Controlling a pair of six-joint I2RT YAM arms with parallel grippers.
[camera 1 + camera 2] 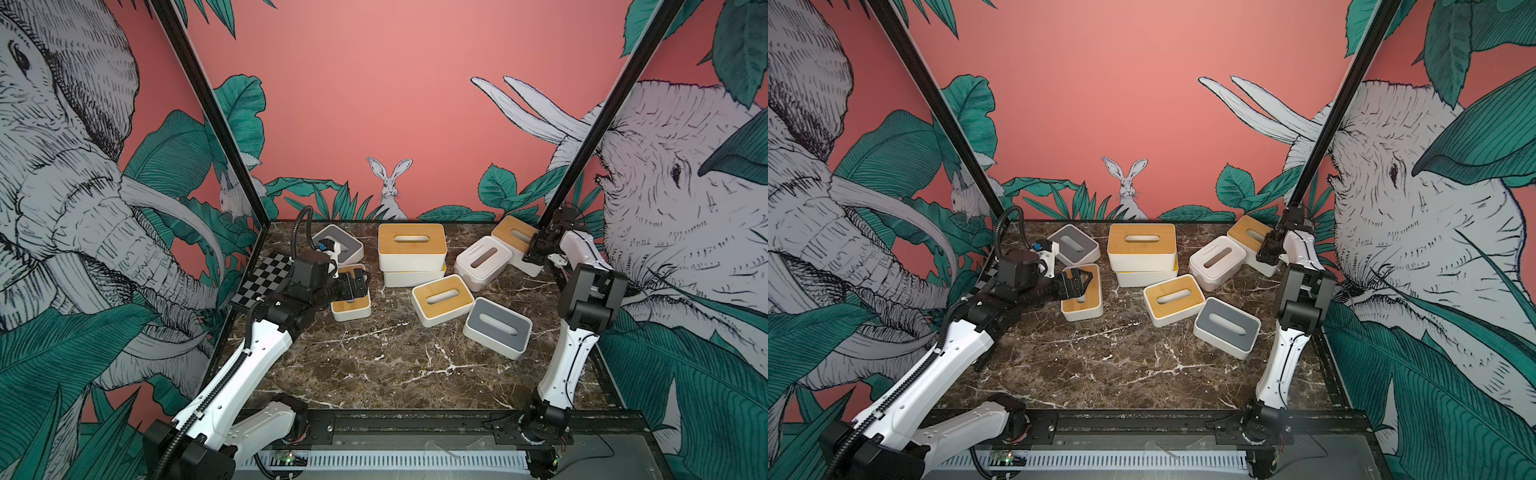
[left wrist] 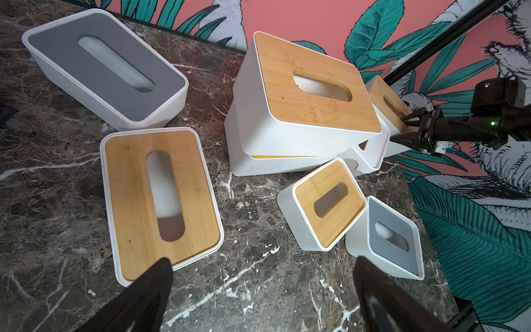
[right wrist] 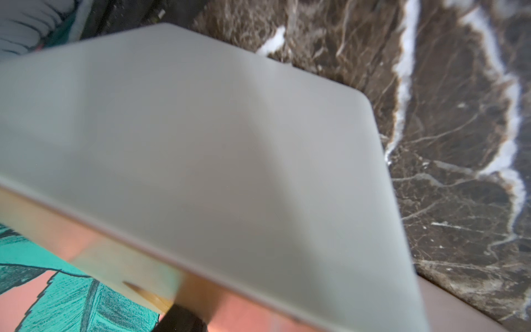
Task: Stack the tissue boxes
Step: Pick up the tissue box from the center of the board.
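**A:** What is sitting at the left?

**B:** The checkerboard panel (image 1: 266, 278) is sitting at the left edge of the desk (image 1: 374, 365). The left claw (image 2: 263, 263) is hanging wide open over the near end of the left bamboo box (image 1: 351, 305), gripping nothing. Beyond it, at the far left, the far grey box (image 1: 341, 246) is lying flat.

**A:** And in the middle?

**B:** The top bamboo box (image 1: 411, 245) is resting on the lower box (image 1: 413, 277), a little askew. Nearer and to the right of that pair, the middle bamboo box (image 1: 442, 300) is lying at an angle. The white-lidded box (image 1: 483, 259) is sitting just beyond it, and the near grey box (image 1: 497, 327) is sitting just beside it on the near right.

**A:** What is the right arm doing?

**B:** The right claw (image 2: 398, 129) is reaching the far-right bamboo box (image 1: 513, 235) near the far right corner. Its fingers are straddling the box's right end. I cannot tell whether they are squeezing it. In the right wrist view, that box's white wall is filling most of the picture, blurred.
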